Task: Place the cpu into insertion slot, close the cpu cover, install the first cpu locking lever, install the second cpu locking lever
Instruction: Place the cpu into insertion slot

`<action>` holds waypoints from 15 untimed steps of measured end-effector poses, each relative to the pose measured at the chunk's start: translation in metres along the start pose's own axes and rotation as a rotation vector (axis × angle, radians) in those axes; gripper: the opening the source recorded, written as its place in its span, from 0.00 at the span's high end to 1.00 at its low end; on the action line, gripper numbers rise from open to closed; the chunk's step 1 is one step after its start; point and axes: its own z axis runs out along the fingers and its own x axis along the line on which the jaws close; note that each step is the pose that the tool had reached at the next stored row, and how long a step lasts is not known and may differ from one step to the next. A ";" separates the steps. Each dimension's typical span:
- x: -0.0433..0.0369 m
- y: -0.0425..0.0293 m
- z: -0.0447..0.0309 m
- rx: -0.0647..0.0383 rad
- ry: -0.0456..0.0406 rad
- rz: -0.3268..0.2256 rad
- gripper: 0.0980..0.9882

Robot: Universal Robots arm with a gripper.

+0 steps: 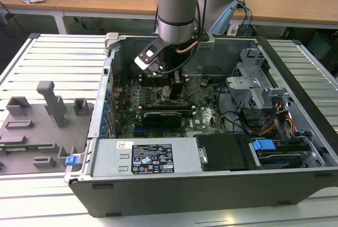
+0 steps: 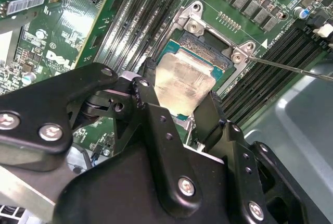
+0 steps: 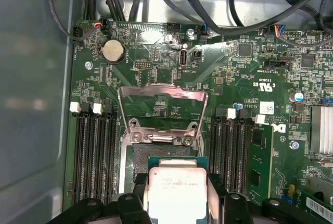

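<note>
My gripper (image 2: 177,104) is shut on the cpu (image 2: 183,84), a flat silver-topped chip on a green carrier board, held by two opposite edges between the black fingers (image 2: 148,97). In the first wrist view the cpu (image 3: 176,186) hangs over the near half of the insertion slot (image 3: 156,153), whose dark pin field shows beyond it. Whether the chip touches the socket I cannot tell. The cpu cover (image 3: 161,94) stands swung up on the socket's far side. A thin metal lever (image 2: 291,67) sticks out beside the socket. In the exterior view the gripper (image 1: 177,94) reaches down into the computer case (image 1: 105,132).
Black memory slots (image 3: 93,151) flank the socket on both sides. A long black expansion card (image 1: 163,116) lies near the arm, with the power supply (image 1: 153,158) in front and a drive cage (image 1: 259,90) with cables to the exterior view's right. A grey fixture tray (image 1: 37,126) sits outside the case.
</note>
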 end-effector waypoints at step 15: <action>0.0081 -0.0004 0.0136 0.000 -0.0009 0.019 0.51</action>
